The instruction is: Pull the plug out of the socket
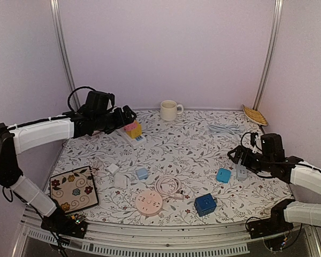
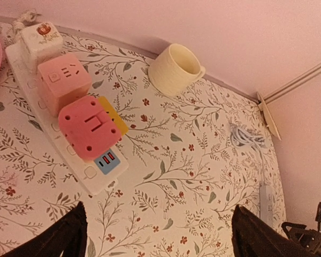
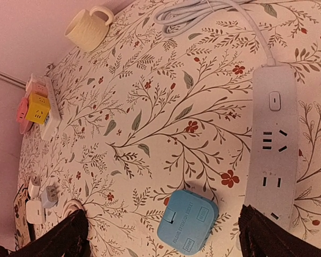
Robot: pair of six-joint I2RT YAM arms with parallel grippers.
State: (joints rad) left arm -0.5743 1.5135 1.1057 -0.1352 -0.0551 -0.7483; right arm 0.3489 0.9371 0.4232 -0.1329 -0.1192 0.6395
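Note:
A white power strip [image 1: 135,139] lies at the back left with a pink cube plug [image 1: 131,127] and a yellow cube plug [image 1: 136,131] in it. In the left wrist view the strip [image 2: 91,174] carries a white plug [image 2: 40,38], a light pink cube [image 2: 64,80], a darker pink cube [image 2: 88,126] and a yellow one [image 2: 115,115]. My left gripper [image 1: 127,115] [image 2: 158,241] is open and empty, just short of the strip. My right gripper [image 1: 235,155] [image 3: 163,241] is open and empty over a light blue adapter [image 3: 187,222].
A second, bare white power strip [image 3: 273,144] lies by my right gripper, its cable [image 1: 224,128] coiled behind. A mug [image 1: 170,110] stands at the back. A round pink socket [image 1: 148,203], a dark blue cube [image 1: 205,204], small adapters [image 1: 120,181] and a floral tile [image 1: 74,188] lie near the front.

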